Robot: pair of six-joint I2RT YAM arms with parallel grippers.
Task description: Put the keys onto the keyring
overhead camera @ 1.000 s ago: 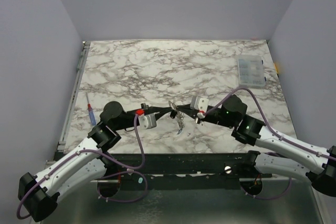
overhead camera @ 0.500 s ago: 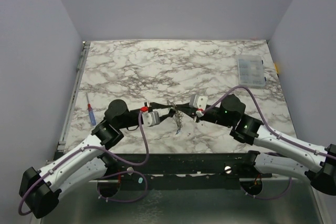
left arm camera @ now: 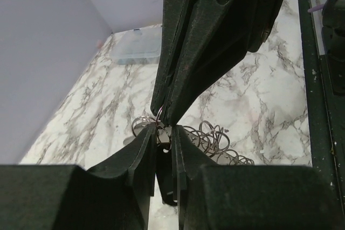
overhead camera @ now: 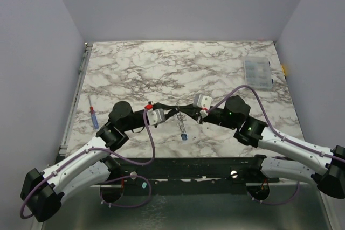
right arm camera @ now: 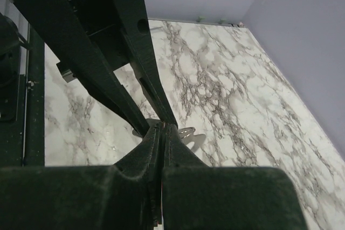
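The left hand (left arm camera: 163, 134) has its two fingers a narrow slit apart, with a small silvery piece sitting in the slit. The pictures do not show whether the fingers press on it. Tip to tip against it, the right hand (right arm camera: 161, 128) has its fingers pressed together, pinching the thin wire of the keyring (left arm camera: 142, 124) at its top.

Compared with a second ago, the left hand has moved only a little, and the two hands still meet over the near middle of the desk (overhead camera: 161, 68), slightly farther from the arm bases than before. The right hand has also shifted a little to the left.

Below the meeting point the chain (overhead camera: 182, 124) hangs down toward the desk. It is straighter than a second ago, when it trailed off at a slant. The blue key (overhead camera: 184, 137) lies at its lower end.

Farther out, the clear box (overhead camera: 257, 72) at the right edge and the pen-like tool (overhead camera: 93, 116) at the left edge lie where they were.
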